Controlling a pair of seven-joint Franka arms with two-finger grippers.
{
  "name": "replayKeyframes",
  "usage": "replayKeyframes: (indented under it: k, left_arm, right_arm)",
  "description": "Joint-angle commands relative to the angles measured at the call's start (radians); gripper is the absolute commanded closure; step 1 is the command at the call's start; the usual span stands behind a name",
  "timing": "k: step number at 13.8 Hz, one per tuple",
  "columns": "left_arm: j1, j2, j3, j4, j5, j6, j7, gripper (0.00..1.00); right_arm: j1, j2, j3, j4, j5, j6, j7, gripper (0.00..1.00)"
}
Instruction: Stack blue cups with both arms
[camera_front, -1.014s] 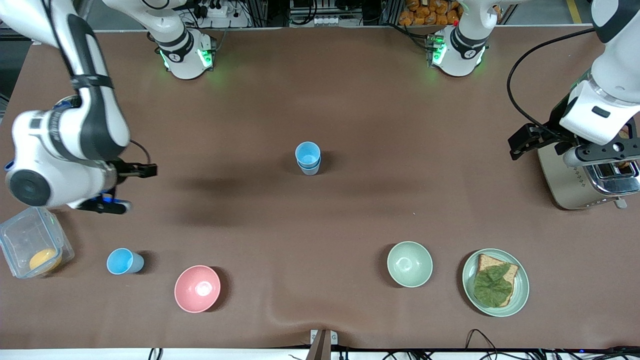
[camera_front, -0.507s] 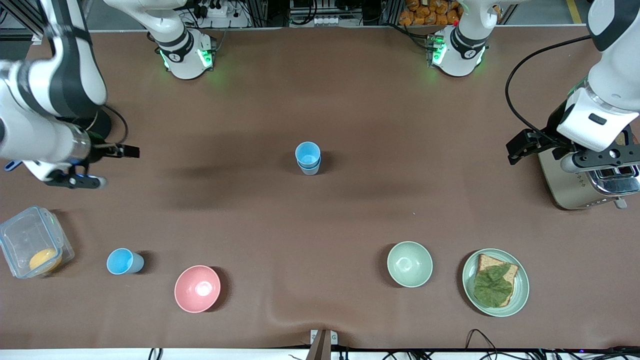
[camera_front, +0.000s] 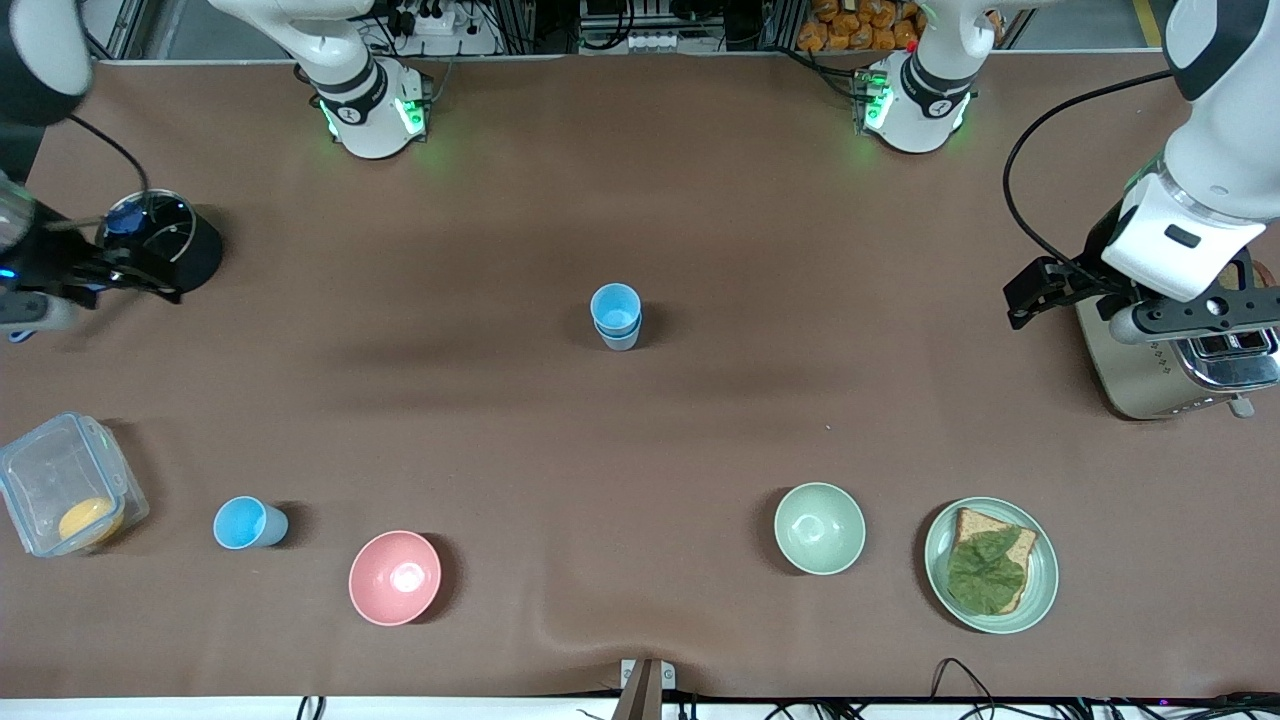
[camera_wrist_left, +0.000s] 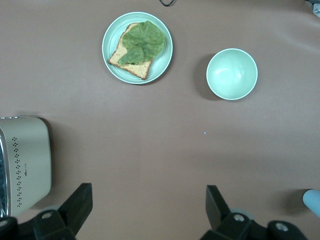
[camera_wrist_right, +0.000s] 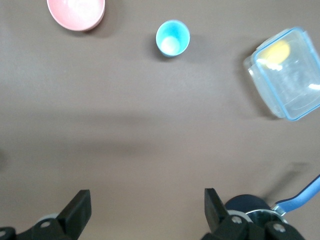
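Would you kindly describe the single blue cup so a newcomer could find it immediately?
Start at the clear lidded container at the right arm's end of the table. The single blue cup stands between it and the pink bowl. It is one unstacked tumbler, unlike the stacked pair mid-table.

At the bottom of the frame you see the left gripper (camera_wrist_left: 147, 210), its two dark fingers (camera_wrist_left: 75, 207) spread wide with bare brown table (camera_wrist_left: 150, 150) between them. At upper centre sits a pale green plate (camera_wrist_left: 111, 35) holding toast with a lettuce leaf (camera_wrist_left: 142, 40). To its right stands an empty pale green bowl (camera_wrist_left: 232, 74). A beige toaster (camera_wrist_left: 27, 157) fills the left edge. A sliver of blue cup (camera_wrist_left: 312, 201) shows at the right edge.
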Motion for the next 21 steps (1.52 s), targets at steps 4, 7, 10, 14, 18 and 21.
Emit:
replayKeyframes:
  k: [4, 7, 10, 14, 18, 21]
  left_arm:
    - [0.014, 0.001, -0.001, 0.021, -0.033, -0.001, -0.017, 0.0]
    - [0.017, -0.003, 0.002, 0.023, -0.044, -0.001, -0.016, 0.0]
    - [0.017, 0.0, 0.008, 0.042, -0.05, 0.018, -0.013, 0.0]
    - [0.017, -0.003, 0.008, 0.042, -0.044, 0.021, -0.004, 0.0]
    - [0.022, 0.008, 0.01, 0.042, -0.042, 0.022, -0.003, 0.0]
    - [0.028, 0.008, 0.01, 0.033, -0.044, 0.018, -0.013, 0.0]
  right_arm:
    - [-0.016, -0.003, 0.022, 0.148, 0.007, -0.139, 0.145, 0.0]
    - [-0.006, -0.009, 0.028, 0.148, 0.012, -0.162, 0.124, 0.0]
    - [-0.005, -0.012, 0.025, 0.148, 0.031, -0.159, 0.096, 0.0]
    - [-0.005, -0.014, 0.025, 0.144, 0.036, -0.159, 0.098, 0.0]
    - [-0.002, -0.024, 0.025, 0.137, 0.05, -0.156, 0.112, 0.0]
    - [-0.004, -0.023, 0.022, 0.137, 0.053, -0.156, 0.112, 0.0]
